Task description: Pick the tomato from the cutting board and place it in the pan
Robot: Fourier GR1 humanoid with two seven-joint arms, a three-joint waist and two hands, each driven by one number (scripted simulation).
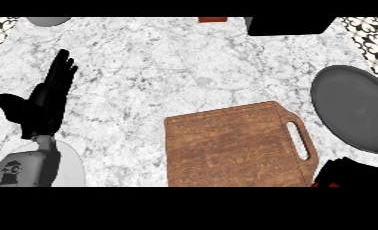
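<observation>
At the left of the frame the left hand (46, 105) stands on its grey forearm with its fingers straight and pointing toward the top, thumb spread out to the left, holding nothing. It rests near the left edge over the white marbled counter (148, 64).

Low in the middle lies the board (229, 146), brown wood with a rounded handle and a long slot at its right end. It is turned slightly, so its upper edge climbs toward the right. Its lower edge is cut off by the bottom of the frame.

At the right edge sits the pan (347, 106), dark grey and round, partly out of the frame. It is just beside the board's handle, with a narrow strip of counter between them.

In the lower right corner the right hand (345, 170) shows as a black mass below the pan and right of the board's handle. The tomato (317, 185) shows only as small red slivers at the hand's lower edge, off the board and outside the pan. Whether the hand is closed round it cannot be told.

Along the top edge, left to right, are a grey rounded thing (48, 21), a small red-brown piece (212, 19) and a black block (288, 26). The wide stretch of counter between the left hand, the board and the top edge is open.
</observation>
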